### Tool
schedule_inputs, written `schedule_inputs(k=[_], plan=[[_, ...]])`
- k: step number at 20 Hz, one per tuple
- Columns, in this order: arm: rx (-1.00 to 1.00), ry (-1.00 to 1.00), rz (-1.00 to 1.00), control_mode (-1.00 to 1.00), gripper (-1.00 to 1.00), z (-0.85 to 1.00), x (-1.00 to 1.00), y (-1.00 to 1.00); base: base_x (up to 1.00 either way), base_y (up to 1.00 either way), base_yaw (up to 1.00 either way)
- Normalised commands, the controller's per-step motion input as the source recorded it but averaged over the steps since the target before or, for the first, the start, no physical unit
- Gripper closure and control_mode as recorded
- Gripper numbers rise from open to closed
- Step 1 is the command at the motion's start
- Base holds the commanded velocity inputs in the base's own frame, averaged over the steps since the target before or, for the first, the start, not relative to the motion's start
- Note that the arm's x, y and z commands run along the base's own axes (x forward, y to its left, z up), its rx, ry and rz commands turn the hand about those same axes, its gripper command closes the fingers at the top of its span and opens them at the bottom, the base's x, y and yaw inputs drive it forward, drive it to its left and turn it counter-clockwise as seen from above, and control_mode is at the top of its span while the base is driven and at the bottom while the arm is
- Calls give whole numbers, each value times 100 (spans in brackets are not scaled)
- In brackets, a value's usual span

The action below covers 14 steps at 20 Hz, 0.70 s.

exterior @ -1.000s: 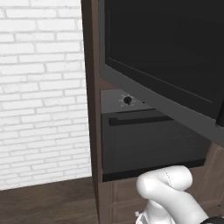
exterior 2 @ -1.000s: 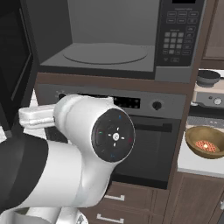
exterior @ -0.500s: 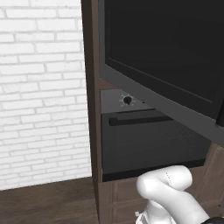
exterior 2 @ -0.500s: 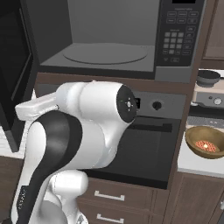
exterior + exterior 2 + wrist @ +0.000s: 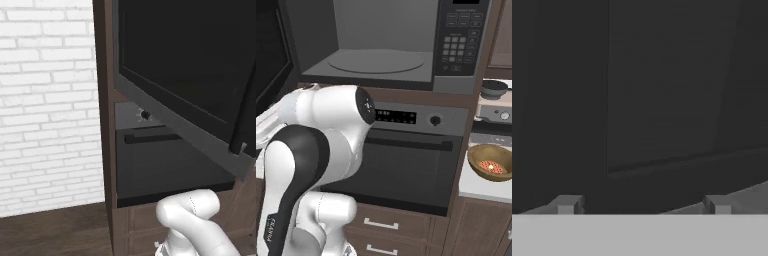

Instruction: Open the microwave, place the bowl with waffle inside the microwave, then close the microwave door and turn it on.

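The microwave [image 5: 381, 62] stands open, its grey cavity and round turntable exposed, the keypad [image 5: 460, 41] at its right. The microwave door [image 5: 185, 75] hangs swung out to the left, a dark glass panel with a grey border; its edge [image 5: 270, 50] also shows at the left of the right base view. A brown bowl [image 5: 490, 162] with the reddish waffle in it rests on the counter to the right of the oven. In the hand view my gripper [image 5: 642, 206] is open, fingertips [image 5: 567, 205] wide apart with nothing between them, facing a dark flat panel close ahead.
Below the microwave is the oven [image 5: 406, 167] with a bar handle [image 5: 150, 136] and a round knob [image 5: 145, 115]. A white brick wall [image 5: 47, 110] lies to the left. A stove with a dark pan [image 5: 493, 89] sits behind the bowl. Drawers [image 5: 381, 225] run below the oven.
My arm has turned at the shoulder and elbow, its upper links swinging left across the right base view. The door has swung further open; bowl and base have not moved.
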Motion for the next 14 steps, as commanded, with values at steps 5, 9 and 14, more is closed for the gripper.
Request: schedule_inputs(k=[5,9,14], plan=[[-10,-15,21,-100,-100,17,-73,97,0,0,0],[-4,9,7,-100,-100,-2,8,65,0,0,0],[-3,1,1,-100,-100,-2,6,-16,0,0,0]])
